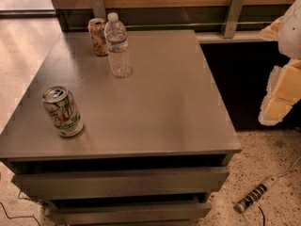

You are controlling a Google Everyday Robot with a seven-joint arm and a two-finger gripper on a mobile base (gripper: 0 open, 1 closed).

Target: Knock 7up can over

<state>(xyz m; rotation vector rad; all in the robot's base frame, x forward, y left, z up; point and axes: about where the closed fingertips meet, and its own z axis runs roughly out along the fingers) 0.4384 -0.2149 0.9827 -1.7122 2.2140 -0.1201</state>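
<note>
— Labels first: what do we read on the tabletop (160,102)?
— We make out green "7up" lettering with a touch of red on the 7up can (62,111). It stands upright near the front left corner, its silver pull-tab top up.
— And at the back?
— We see an orange-brown can (98,36) just beside a clear water bottle (117,45) with a white cap. Both carry labels, but we cannot read their writing.
— Where is the claw?
— We find the claw (282,86) at the right edge, off the tabletop and well apart from the 7up can. It is wide open.
— Anything below?
— We see grey drawers (120,182) under the tabletop, and a power strip (256,194) on the speckled floor (273,154).
</note>
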